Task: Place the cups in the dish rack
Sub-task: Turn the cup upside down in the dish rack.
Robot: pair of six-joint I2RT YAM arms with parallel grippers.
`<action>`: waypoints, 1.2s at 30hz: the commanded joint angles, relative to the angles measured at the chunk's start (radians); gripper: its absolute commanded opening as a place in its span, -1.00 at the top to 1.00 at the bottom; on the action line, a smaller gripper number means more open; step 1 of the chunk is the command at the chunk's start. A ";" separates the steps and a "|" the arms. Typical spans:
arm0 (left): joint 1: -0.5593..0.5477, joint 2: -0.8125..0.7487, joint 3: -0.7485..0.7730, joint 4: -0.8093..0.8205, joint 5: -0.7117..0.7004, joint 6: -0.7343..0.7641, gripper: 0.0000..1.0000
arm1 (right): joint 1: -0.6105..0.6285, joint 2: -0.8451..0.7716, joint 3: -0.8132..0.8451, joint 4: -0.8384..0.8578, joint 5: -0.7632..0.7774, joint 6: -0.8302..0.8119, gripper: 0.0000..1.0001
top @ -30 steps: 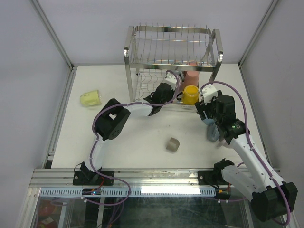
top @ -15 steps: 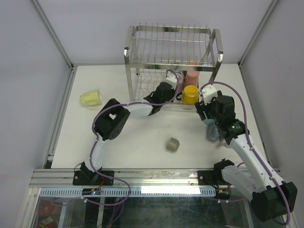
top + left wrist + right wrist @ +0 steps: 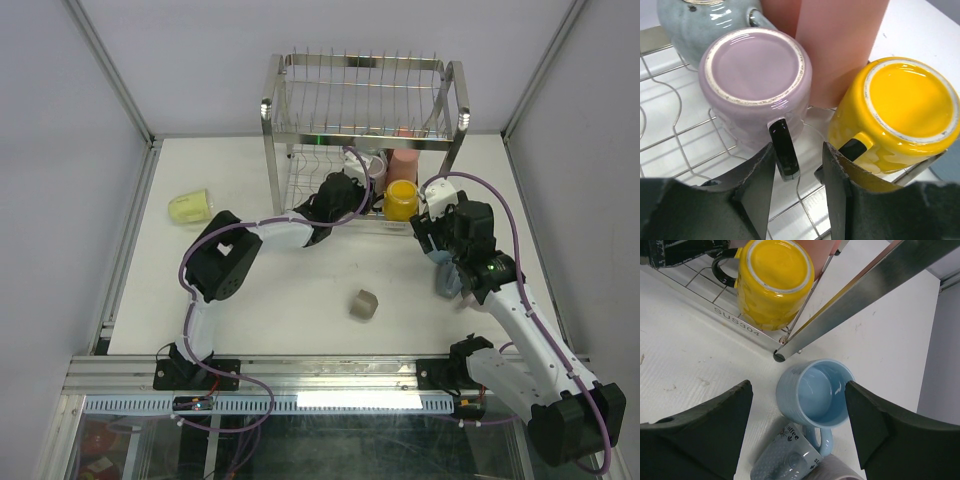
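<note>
In the left wrist view, a mauve cup [image 3: 755, 75] stands upside down on the dish rack's lower wire shelf [image 3: 685, 140]. Beside it stand an upside-down yellow cup [image 3: 900, 110], a pink cup [image 3: 840, 45] and a grey-blue cup [image 3: 700, 20]. My left gripper [image 3: 797, 172] is open, and the mauve cup's black handle [image 3: 784, 150] sits loose between its jaws. My right gripper [image 3: 797, 390] is open above an upright light blue cup [image 3: 815, 395] on the table by the dish rack's leg [image 3: 865, 295]. The dish rack [image 3: 360, 110] stands at the back of the table.
A pale yellow-green cup [image 3: 190, 207] lies on its side at the left. A small grey-beige cup [image 3: 364, 305] sits mid-table. A grey-blue "coffee" cup [image 3: 785, 460] lies against the light blue cup's handle, with another mauve cup [image 3: 840, 475] beside it.
My left gripper has opened, letting go of the mauve cup's handle, and its arm has drawn back a little to the left. The right arm has not moved.
</note>
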 commanded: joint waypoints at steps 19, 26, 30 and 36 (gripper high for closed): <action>0.046 -0.024 0.047 0.187 0.261 -0.183 0.25 | 0.001 -0.016 0.006 0.052 -0.012 -0.005 -0.55; 0.061 -0.084 -0.055 0.266 0.224 -0.196 0.13 | 0.004 -0.016 0.007 0.048 -0.024 -0.007 -0.55; 0.066 -0.138 -0.138 0.327 0.191 -0.195 0.06 | 0.008 -0.012 0.009 0.039 -0.045 -0.012 -0.55; 0.066 -0.208 -0.236 0.401 0.186 -0.196 0.01 | 0.015 -0.007 0.011 0.021 -0.082 -0.027 -0.55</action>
